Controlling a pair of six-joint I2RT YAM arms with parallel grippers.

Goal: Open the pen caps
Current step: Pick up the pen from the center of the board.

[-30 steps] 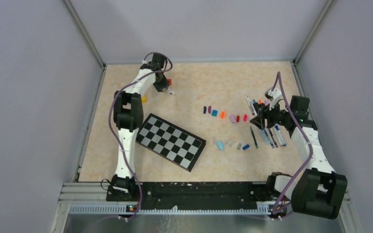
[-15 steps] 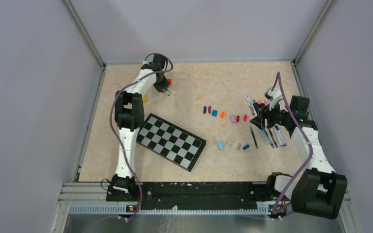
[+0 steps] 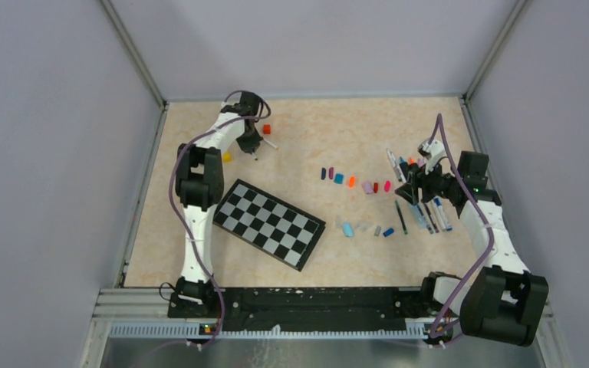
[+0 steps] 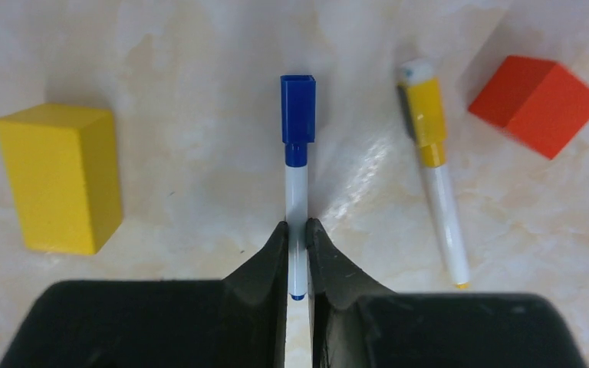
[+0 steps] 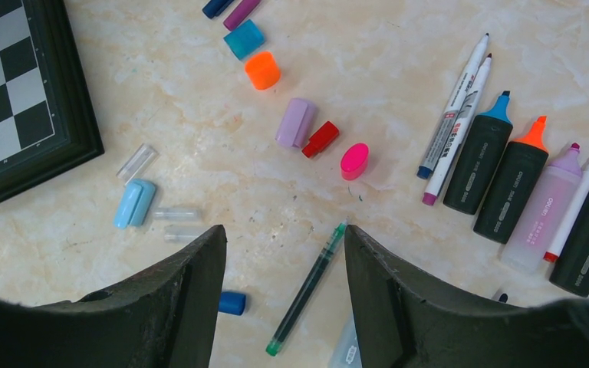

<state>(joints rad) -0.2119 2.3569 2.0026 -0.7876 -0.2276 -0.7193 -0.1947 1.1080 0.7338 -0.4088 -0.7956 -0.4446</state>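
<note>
Bare tabletop (image 4: 199, 77) flanked the blue-capped pen (image 4: 297, 184); the yellow block (image 4: 61, 180) stood well off one side, the yellow-capped marker (image 4: 434, 153) nearer on the other.

- My tabletop (image 3: 314, 126) is a beige, marbled surface.
- On my left, at the far end, four things lie apart in one line: a yellow block (image 4: 60, 178), a blue-capped pen (image 4: 297, 153), a yellow-capped marker (image 4: 433, 153) and an orange-red cube (image 4: 537, 103).
- A chessboard (image 3: 270, 223) lies flat and askew near the middle.
- On my right, loose caps form a slanting row: teal cap (image 5: 244, 39), orange cap (image 5: 262, 70), lilac cap (image 5: 296, 123), red cap (image 5: 320, 139) just beside it, then pink cap (image 5: 354, 161).
- Nearer me lie a light-blue cap (image 5: 134, 203), clear caps (image 5: 136, 162), a blue cap (image 5: 231, 302) and a thin green pen (image 5: 307, 287).
- Uncapped highlighters (image 5: 477, 161) and thin markers (image 5: 452, 115) lie side by side further right.
</note>
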